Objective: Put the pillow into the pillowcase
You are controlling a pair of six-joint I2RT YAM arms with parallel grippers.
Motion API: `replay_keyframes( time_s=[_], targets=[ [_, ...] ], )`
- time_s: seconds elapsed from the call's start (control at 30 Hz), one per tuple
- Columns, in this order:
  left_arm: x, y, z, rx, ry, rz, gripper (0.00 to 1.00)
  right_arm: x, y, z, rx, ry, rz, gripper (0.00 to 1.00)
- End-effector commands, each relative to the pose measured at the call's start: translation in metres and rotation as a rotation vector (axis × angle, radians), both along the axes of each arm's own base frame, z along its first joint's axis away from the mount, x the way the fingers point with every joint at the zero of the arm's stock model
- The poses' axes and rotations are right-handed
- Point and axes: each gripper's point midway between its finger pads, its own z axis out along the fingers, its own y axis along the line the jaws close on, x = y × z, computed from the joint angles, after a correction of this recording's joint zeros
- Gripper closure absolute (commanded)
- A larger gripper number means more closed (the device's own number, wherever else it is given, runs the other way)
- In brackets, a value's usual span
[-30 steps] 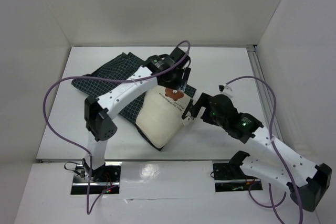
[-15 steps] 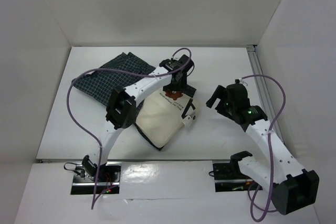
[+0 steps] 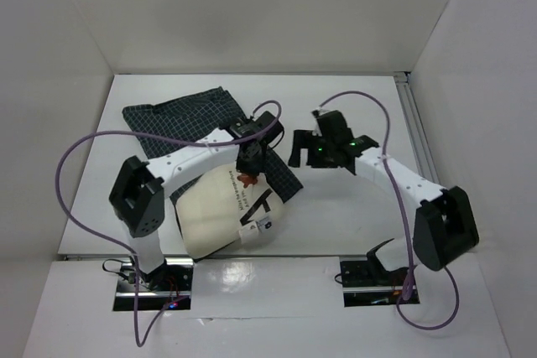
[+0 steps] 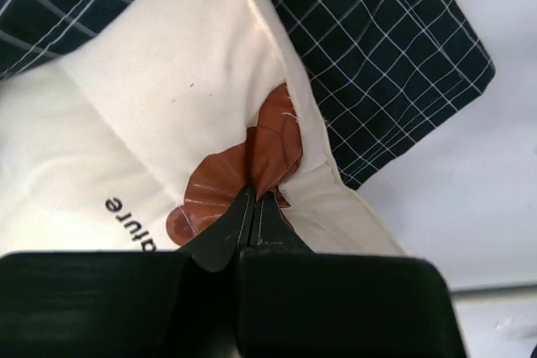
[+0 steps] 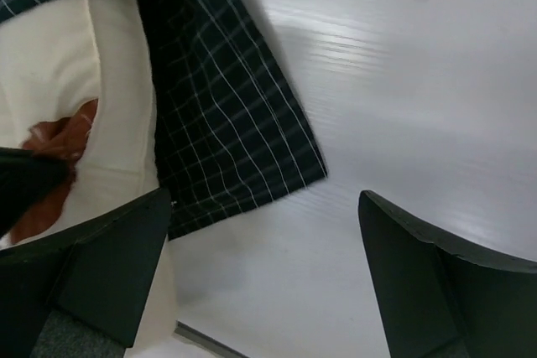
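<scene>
The cream pillow (image 3: 210,215) lies at the near middle of the table, its lettering and red-orange mark facing up. My left gripper (image 3: 249,175) is shut on a pinch of the pillow (image 4: 168,98) at the red-orange mark (image 4: 273,136). The dark checked pillowcase (image 3: 180,113) spreads at the far left, and one corner (image 3: 283,179) pokes out from under the pillow's right edge. My right gripper (image 3: 299,150) hangs open just right of that corner, holding nothing. In the right wrist view the pillowcase corner (image 5: 226,123) lies flat on the table beyond the open right gripper (image 5: 268,257).
White walls close in the table on the left, back and right. A metal rail (image 3: 413,123) runs along the right edge. Purple cables (image 3: 84,153) loop above the left side and over the right arm (image 3: 394,175).
My left gripper has closed on the pillow's red-orange mark and dragged the pillow toward the near left. The right arm has swung down and back to the pillowcase corner, still open.
</scene>
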Motion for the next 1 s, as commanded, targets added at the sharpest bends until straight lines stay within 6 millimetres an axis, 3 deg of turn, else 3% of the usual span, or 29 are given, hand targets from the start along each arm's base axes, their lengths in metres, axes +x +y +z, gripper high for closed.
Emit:
replay_keyframes(
  time_s=[0.0,0.07,0.1,0.17,0.2,0.3,0.6,0.63,0.7,0.73,0.77,0.8,0.83,0.9,0.93,0.97],
  targets=[
    [-0.013,0.023,0.041,-0.023,-0.063,0.0,1.0,0.01,0.046,0.006,-0.111,-0.121,0.191,0.01],
    [-0.016,0.025,0.05,-0.064,-0.073,0.0,1.0,0.012,0.062,0.001,-0.094,-0.137,0.237,0.01],
    [-0.017,0.026,0.047,-0.058,-0.066,0.0,1.0,0.007,0.072,-0.012,-0.078,-0.111,0.29,0.01],
    [-0.017,0.026,0.047,-0.058,-0.066,0.0,1.0,0.012,0.084,-0.019,-0.068,-0.131,0.319,0.01],
    [-0.019,0.031,0.049,-0.046,-0.068,0.004,1.0,0.015,0.083,-0.035,-0.098,-0.108,0.325,0.01],
    [-0.02,0.031,0.059,-0.071,-0.088,0.014,1.0,0.023,0.092,-0.051,-0.12,-0.119,0.364,0.01],
    [-0.026,0.04,0.083,-0.102,-0.137,0.019,1.0,0.059,0.124,-0.056,-0.074,-0.23,0.421,0.02],
    [-0.026,0.04,0.083,-0.102,-0.137,0.019,1.0,0.056,0.134,-0.059,-0.029,-0.222,0.463,0.06],
    [-0.027,0.043,0.082,-0.098,-0.142,0.032,1.0,0.058,0.142,-0.057,0.022,-0.222,0.483,0.25],
    [-0.027,0.043,0.082,-0.098,-0.142,0.032,1.0,0.053,0.15,-0.052,0.069,-0.224,0.513,0.52],
    [-0.027,0.043,0.082,-0.098,-0.142,0.032,1.0,0.054,0.156,-0.046,0.102,-0.241,0.522,0.72],
    [-0.026,0.044,0.083,-0.091,-0.149,0.036,1.0,0.054,0.153,-0.043,0.119,-0.247,0.526,0.9],
    [-0.022,0.045,0.084,-0.098,-0.157,0.045,1.0,0.052,0.15,-0.032,0.148,-0.246,0.504,1.0],
    [-0.012,0.05,0.077,-0.08,-0.154,0.073,1.0,0.051,0.147,-0.012,0.184,-0.279,0.495,1.0],
    [-0.009,0.047,0.083,-0.097,-0.172,0.074,1.0,0.048,0.145,0.016,0.217,-0.323,0.481,1.0],
    [-0.002,0.049,0.081,-0.092,-0.169,0.09,1.0,0.044,0.143,0.029,0.23,-0.34,0.476,1.0]
  ],
)
